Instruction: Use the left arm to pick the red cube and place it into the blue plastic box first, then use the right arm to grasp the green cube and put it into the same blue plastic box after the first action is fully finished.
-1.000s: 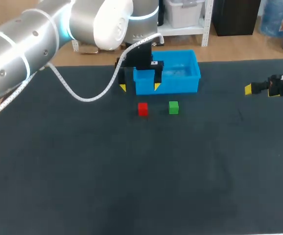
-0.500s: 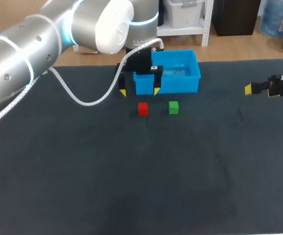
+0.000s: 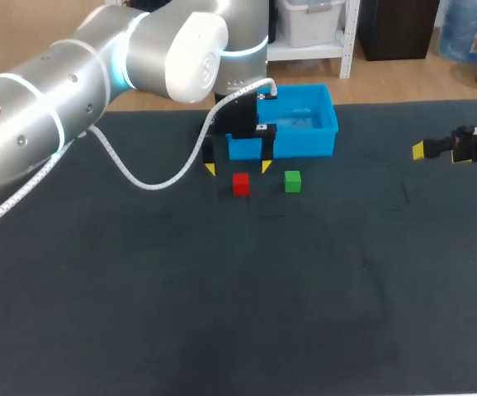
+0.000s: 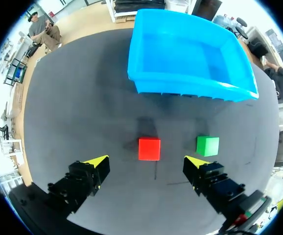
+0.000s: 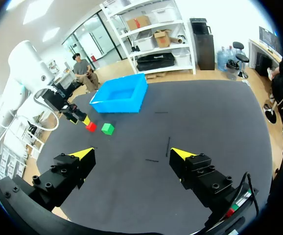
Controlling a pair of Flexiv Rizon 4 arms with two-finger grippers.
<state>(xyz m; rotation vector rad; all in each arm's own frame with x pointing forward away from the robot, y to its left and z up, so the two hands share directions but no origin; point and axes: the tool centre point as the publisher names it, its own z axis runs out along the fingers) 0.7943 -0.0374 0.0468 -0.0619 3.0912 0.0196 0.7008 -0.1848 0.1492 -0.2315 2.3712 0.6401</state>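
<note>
The red cube (image 3: 240,184) lies on the dark table just in front of the blue plastic box (image 3: 304,139), with the green cube (image 3: 293,181) close on its right. My left gripper (image 3: 237,167) hangs open above the red cube, between it and the box. In the left wrist view the red cube (image 4: 149,149) sits just ahead of the open left gripper (image 4: 147,161), centred between its fingers, the green cube (image 4: 207,146) lies beside one fingertip, and the empty box (image 4: 190,54) stands beyond. My right gripper (image 3: 436,152) is open at the table's right side. From there the red cube (image 5: 91,127), green cube (image 5: 107,129) and box (image 5: 119,96) look far off.
The left arm (image 3: 73,91) and its white cable (image 3: 152,177) cross the table's back left. The dark table (image 3: 222,297) stretches wide in front of the cubes. In the right wrist view the open right gripper (image 5: 131,155) has only bare table before it.
My left gripper has dropped and come forward from in front of the box towards the red cube. The right arm and both cubes have stayed put.
</note>
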